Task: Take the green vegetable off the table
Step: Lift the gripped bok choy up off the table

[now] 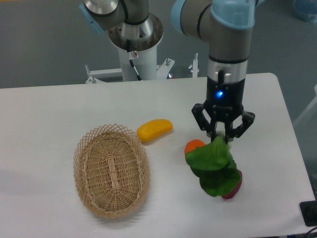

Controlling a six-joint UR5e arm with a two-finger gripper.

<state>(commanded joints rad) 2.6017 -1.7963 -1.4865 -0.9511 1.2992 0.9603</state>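
Note:
The green vegetable (213, 166) hangs in the air above the white table (44, 114), its broad dark-green leaves drooping down. My gripper (222, 138) is shut on its upper end, right of the table's middle. The pale stalk end is hidden between the fingers. The leaves cover part of the orange and most of the purple piece behind them.
An orange (193, 146) lies just left of the hanging leaves and a small purple eggplant-like piece (236, 189) peeks out below them. A yellow oblong fruit (154, 130) lies further left. A wicker basket (112, 170) stands at the front left. The robot base (133, 39) is at the back.

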